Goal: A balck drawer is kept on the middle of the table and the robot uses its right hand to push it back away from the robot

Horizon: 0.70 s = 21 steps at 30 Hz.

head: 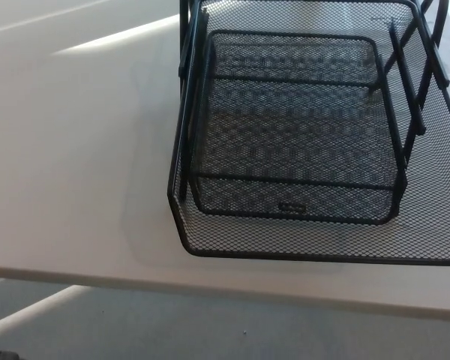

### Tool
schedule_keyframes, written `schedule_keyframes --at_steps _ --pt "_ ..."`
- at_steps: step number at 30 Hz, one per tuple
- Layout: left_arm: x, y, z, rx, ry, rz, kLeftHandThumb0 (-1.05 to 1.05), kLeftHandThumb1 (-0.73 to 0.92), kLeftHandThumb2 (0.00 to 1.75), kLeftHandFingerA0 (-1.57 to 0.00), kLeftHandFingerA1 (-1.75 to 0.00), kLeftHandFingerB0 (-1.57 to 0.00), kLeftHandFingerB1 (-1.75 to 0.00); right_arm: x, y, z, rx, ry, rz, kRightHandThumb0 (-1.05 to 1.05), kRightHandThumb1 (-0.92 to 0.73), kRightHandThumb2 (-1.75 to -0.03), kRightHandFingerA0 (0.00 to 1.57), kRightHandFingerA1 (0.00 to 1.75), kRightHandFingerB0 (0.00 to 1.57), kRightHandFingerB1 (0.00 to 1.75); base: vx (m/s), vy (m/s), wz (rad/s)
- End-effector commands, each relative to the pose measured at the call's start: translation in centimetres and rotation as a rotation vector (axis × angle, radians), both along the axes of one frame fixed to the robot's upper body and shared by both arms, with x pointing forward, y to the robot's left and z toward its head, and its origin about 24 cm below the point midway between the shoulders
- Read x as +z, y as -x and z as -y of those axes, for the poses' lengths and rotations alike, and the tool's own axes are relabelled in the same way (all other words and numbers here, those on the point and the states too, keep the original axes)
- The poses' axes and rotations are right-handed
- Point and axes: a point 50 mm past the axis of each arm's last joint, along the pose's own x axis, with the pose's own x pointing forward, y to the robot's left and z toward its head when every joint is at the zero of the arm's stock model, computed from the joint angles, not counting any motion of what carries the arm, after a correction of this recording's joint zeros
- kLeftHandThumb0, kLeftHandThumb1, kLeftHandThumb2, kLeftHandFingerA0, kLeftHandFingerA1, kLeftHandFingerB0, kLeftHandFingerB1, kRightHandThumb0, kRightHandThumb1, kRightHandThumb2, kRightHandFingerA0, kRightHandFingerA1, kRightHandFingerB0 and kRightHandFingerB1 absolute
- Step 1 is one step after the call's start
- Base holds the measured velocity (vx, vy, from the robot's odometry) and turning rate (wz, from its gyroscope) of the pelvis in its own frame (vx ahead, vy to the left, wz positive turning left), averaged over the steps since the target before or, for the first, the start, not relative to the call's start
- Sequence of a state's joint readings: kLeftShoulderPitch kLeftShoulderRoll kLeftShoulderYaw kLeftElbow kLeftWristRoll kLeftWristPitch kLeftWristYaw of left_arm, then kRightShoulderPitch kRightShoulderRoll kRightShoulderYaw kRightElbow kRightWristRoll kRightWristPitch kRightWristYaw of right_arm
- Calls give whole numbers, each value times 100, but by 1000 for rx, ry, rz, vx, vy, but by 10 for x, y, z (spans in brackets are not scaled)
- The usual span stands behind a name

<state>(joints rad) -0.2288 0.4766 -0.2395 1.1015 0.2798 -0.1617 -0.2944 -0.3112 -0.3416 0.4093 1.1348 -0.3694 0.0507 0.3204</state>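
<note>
Occupying most of the head view, the white counter [75,165] runs from 9 o'clock across to 3 o'clock, its near edge crossing the lower frame with grey floor [210,330] showing below at 6 o'clock.

The black drawer [300,142], a wire-mesh tray unit, stands on the counter from centre frame out toward 1 to 3 o'clock. Its outer tray reaches close to the counter's near edge at 5 o'clock and is cut off by the frame at 12 and 3 o'clock. A smaller inner tray [296,191] sits within it, carried on black upright bars [409,90] at 2 o'clock.

Orientation: the rounded front lip [315,255] faces the robot at 6 o'clock. The unit is skewed slightly, its front edge dipping toward 4 o'clock. The long axis cannot be fixed, since the far and right ends lie out of frame.

Neither hand is in view, so the state of the fingers cannot be told for left or right.

Progress, as a judgement: the push appears not yet begun. The drawer sits near the robot's side of the counter with nothing in contact with it. Outstanding: bring the right hand to the front lip and drive the unit toward 12 o'clock.
</note>
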Motion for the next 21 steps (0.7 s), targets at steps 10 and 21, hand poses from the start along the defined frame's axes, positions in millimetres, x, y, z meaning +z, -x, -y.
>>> schedule_keyframes --at_steps 10,21 --pt "7 0 -8 -118 13 -73 -54 73 62 -50 -39 -33 -33 28 16 0 288 -10 77 -48 -79 -63 49 46 34 35 0 0 0" --pt "9 -4 -8 -123 7 -67 -56 73 62 -51 -40 -34 -33 127 61 -43 642 -278 146 -53 -79 -65 46 39 35 33 0 0 0"
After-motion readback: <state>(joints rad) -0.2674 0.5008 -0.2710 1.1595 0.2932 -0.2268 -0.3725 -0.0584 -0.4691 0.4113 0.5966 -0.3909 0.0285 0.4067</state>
